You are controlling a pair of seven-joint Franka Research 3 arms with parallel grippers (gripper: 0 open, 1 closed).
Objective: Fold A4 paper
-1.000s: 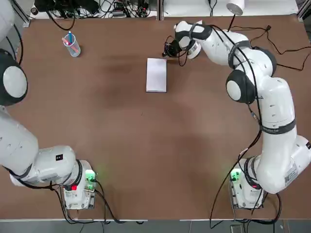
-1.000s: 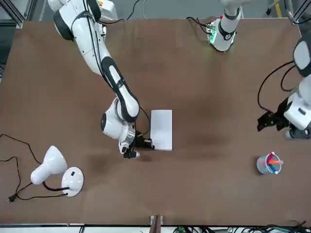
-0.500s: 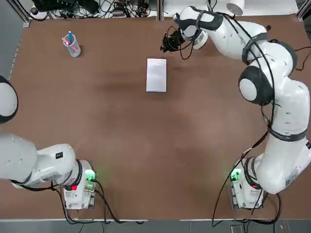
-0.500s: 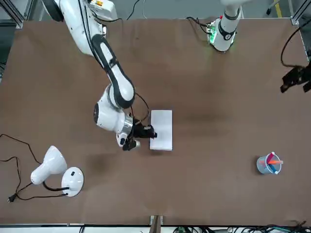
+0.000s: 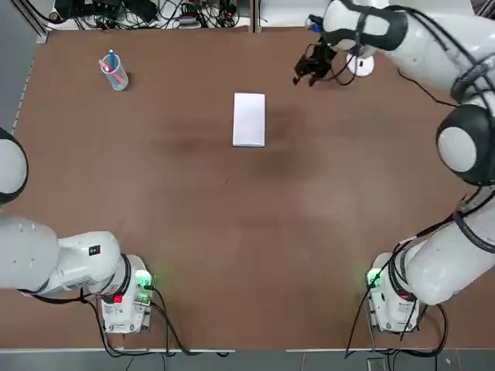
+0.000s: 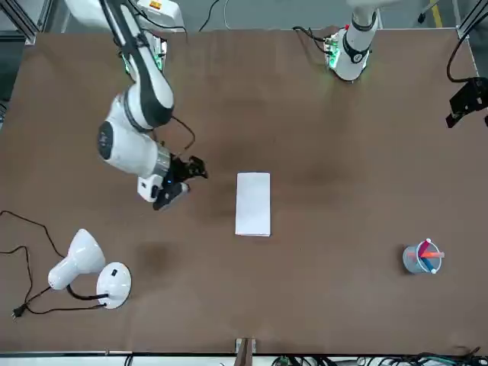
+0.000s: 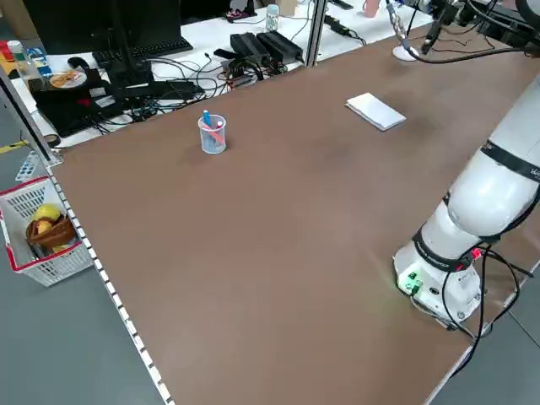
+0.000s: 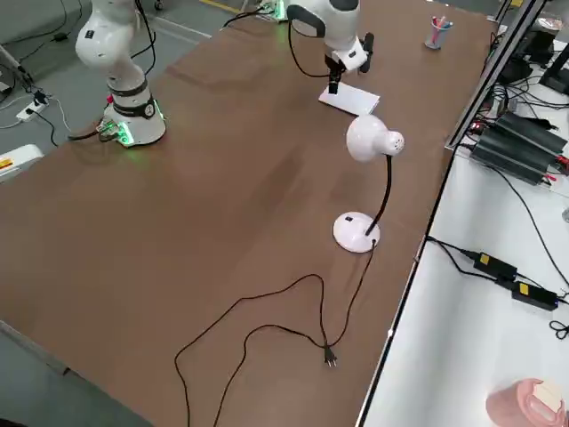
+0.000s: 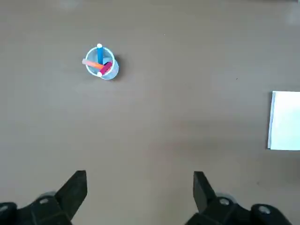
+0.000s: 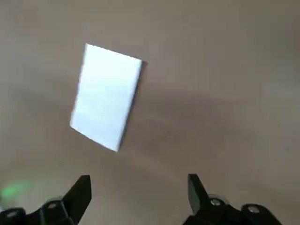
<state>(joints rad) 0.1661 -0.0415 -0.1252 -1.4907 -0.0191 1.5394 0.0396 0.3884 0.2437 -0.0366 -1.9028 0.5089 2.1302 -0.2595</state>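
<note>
A broad brown table (image 5: 232, 255) with a matte, faintly mottled top fills the scene, cables and equipment crowding its far edge. The right gripper (image 5: 311, 68), which a second ago sat low beside the A4 paper (image 5: 249, 119) with its fingers pressed together, has lifted clear and swung off to the side; its fingers now stand spread and empty, well apart from the sheet. That release suggests the fold is done, or at least this crease. The paper lies flat mid-table as a narrow white strip, thin, unmarked, crisp-edged. The left gripper (image 6: 465, 101), also spread wide and holding nothing, hangs high near the table's edge on its own side. Farther out stand a clear plastic cup of coloured pens (image 5: 114, 72) and a glossy white desk lamp (image 6: 84, 263) with a round base and black cord.
</note>
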